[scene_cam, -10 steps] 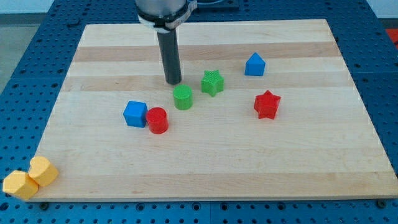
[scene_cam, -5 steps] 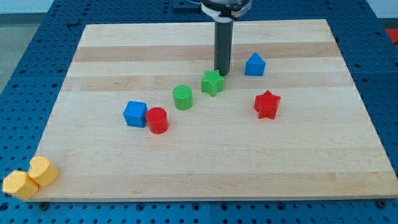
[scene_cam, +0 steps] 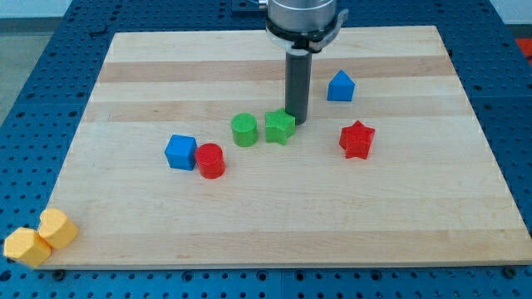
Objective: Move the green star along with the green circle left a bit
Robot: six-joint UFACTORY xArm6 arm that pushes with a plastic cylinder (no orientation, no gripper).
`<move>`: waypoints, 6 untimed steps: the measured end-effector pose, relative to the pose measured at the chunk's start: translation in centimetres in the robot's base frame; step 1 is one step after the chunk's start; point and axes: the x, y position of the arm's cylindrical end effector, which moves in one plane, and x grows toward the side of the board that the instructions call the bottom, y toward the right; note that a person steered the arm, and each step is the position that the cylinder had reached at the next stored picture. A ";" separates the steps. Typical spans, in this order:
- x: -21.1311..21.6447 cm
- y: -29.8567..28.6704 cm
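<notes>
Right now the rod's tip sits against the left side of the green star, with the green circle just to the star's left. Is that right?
Not quite. In the camera view my tip sits against the right side of the green star, not its left. The rest stands: the green circle lies just to the star's left.

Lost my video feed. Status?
My tip at green star, its right side. Green circle just left of star. Star and circle blocking leftward.
</notes>
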 end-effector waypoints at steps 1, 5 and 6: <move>1.9 -0.4; -1.1 -3.3; -1.6 -4.5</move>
